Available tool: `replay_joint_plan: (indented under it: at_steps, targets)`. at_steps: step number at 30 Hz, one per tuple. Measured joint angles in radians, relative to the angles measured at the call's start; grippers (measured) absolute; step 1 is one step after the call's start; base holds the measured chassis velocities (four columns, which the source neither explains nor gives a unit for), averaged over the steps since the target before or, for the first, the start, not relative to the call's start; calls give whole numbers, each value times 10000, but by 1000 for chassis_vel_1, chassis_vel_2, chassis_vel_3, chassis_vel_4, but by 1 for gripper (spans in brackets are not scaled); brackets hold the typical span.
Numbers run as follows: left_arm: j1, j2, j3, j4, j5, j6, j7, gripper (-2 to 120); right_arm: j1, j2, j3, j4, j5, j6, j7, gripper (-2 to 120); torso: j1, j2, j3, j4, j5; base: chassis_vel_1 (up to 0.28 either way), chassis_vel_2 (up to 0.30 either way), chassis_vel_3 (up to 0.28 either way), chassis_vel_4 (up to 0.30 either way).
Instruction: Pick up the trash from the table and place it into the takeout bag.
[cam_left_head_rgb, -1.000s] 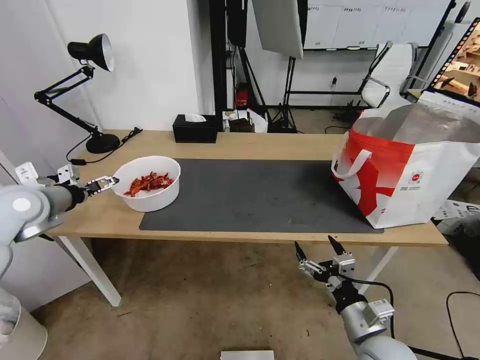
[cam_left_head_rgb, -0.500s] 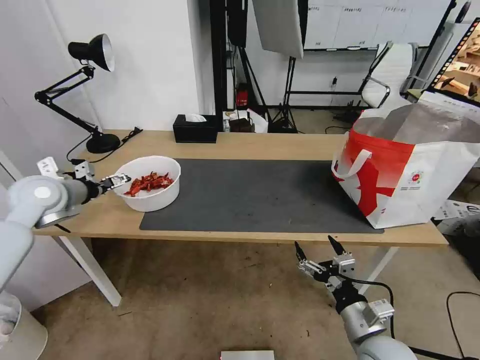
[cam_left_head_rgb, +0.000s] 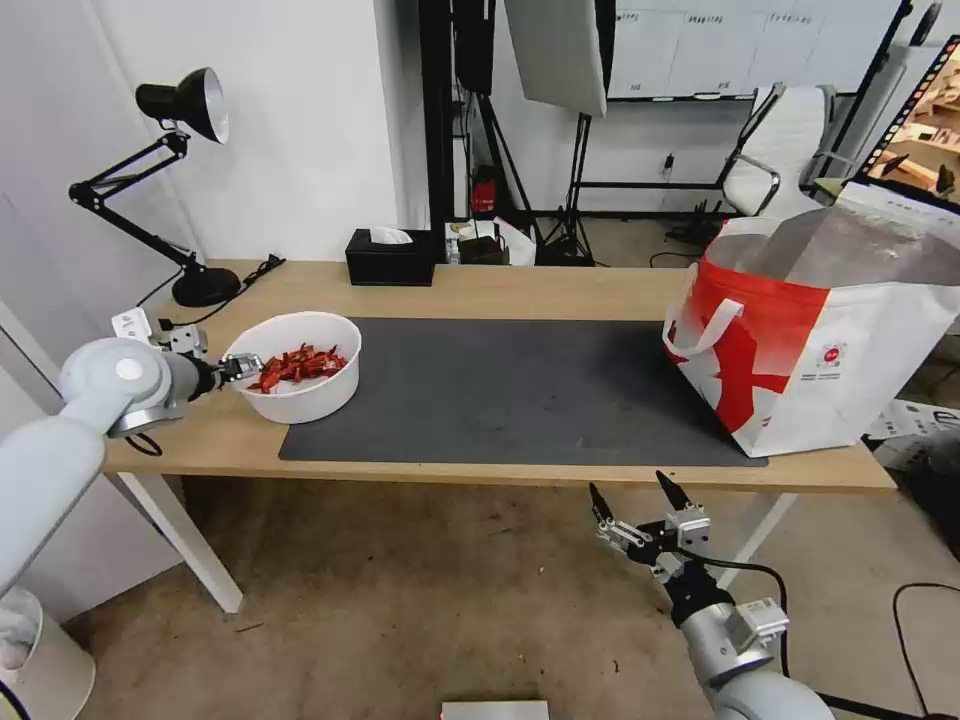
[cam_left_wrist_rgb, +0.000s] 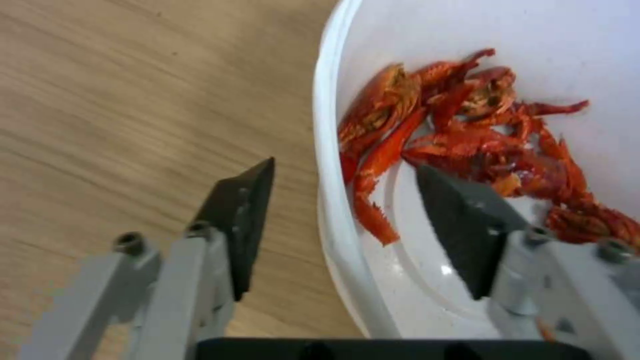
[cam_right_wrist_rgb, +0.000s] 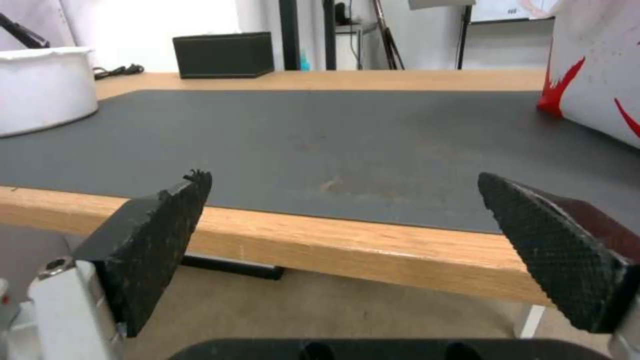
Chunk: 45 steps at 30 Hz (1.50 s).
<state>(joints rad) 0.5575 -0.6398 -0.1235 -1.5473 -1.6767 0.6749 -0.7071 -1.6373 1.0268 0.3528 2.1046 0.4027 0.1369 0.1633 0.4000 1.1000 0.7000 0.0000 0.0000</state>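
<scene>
A white bowl (cam_left_head_rgb: 296, 366) of red scraps (cam_left_head_rgb: 298, 364) stands at the left end of the dark grey mat (cam_left_head_rgb: 520, 390) on the light-wood table (cam_left_head_rgb: 560, 290). My left gripper (cam_left_head_rgb: 243, 368) is open at the bowl's left rim. In the left wrist view the left gripper (cam_left_wrist_rgb: 343, 205) straddles the rim (cam_left_wrist_rgb: 328, 150), one finger outside over the wood and one inside above the red scraps (cam_left_wrist_rgb: 467, 135). The red-and-white takeout bag (cam_left_head_rgb: 820, 340) stands open at the table's right end. My right gripper (cam_left_head_rgb: 634, 502) is held open in front of the table's front edge, a little above table-top height, holding nothing.
A black desk lamp (cam_left_head_rgb: 180, 190) and its cable occupy the back left corner. A black tissue box (cam_left_head_rgb: 391, 258) sits at the back edge. Light stands and an office chair (cam_left_head_rgb: 785, 150) stand behind the table. The mat between bowl and bag is bare.
My left gripper has moved right to the bowl, so its fingers now straddle the left rim. The bowl, the bag and the right arm have not moved.
</scene>
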Motion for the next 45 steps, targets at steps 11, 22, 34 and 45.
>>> replay_joint_plan:
  at_steps: [11,22,34,45]
  targets:
    - [26,6,-31,22,-5,60,5,15,0,-1,0,0,0,0,0,100,-1,0,0,0,0,0,0,0,0]
    - [161,13,-154,-5,3,-285,254,0,0,-1,0,0,0,0,0,100,-1,0,0,0,-1,0,0,0,0]
    - [-885,806,446,-1444,2117,-2019,2311,0,0,-1,0,0,0,0,-1,100,-1,0,0,0,1,0,0,0,0]
    - [-2338,702,1843,-1598,3047,-2632,2368,0,0,-1,0,0,0,0,-1,100,-1,0,0,-1,0,0,0,0,0]
